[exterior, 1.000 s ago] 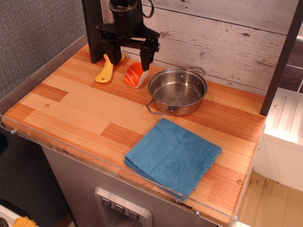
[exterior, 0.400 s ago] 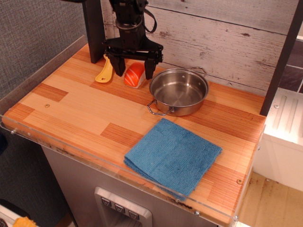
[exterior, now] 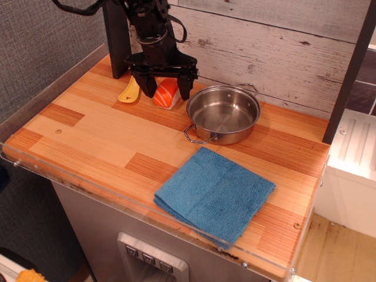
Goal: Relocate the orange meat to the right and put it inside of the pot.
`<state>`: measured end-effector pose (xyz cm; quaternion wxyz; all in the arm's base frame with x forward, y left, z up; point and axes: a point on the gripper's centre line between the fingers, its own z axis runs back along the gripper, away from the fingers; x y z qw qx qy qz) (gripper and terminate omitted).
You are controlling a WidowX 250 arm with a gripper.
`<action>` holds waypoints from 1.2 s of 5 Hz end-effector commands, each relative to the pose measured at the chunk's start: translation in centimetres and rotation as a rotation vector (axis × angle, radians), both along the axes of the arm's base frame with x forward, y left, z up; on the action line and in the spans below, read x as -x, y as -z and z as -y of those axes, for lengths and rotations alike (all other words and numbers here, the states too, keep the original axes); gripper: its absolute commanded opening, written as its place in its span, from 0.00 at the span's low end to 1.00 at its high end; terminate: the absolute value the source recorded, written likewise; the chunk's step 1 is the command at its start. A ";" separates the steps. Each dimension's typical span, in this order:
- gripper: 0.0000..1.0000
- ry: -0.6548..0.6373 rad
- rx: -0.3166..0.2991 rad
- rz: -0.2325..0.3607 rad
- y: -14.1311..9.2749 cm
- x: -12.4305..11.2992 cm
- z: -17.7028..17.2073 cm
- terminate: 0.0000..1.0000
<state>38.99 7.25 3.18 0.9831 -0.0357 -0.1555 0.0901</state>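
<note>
I see my gripper (exterior: 165, 89) upper centre, jaws spread either side of the orange meat (exterior: 167, 93) on the table (exterior: 94, 141). Yellow brush (exterior: 130, 91) just left, pot (exterior: 222, 113) close right, blue cloth (exterior: 214, 194) lower centre.

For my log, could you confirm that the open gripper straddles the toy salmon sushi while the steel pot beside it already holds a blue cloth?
Not quite: observation.image shows the steel pot empty; the blue cloth lies on the wooden tabletop in front. The open gripper does straddle the toy salmon sushi.
</note>
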 end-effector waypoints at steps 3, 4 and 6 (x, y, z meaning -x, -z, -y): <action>0.00 0.024 0.023 0.090 -5.6 0.4 -0.4 0.00; 0.00 0.047 -0.002 0.157 -9.2 1.0 1.4 0.00; 0.00 0.202 0.039 0.139 -9.1 2.7 9.1 0.00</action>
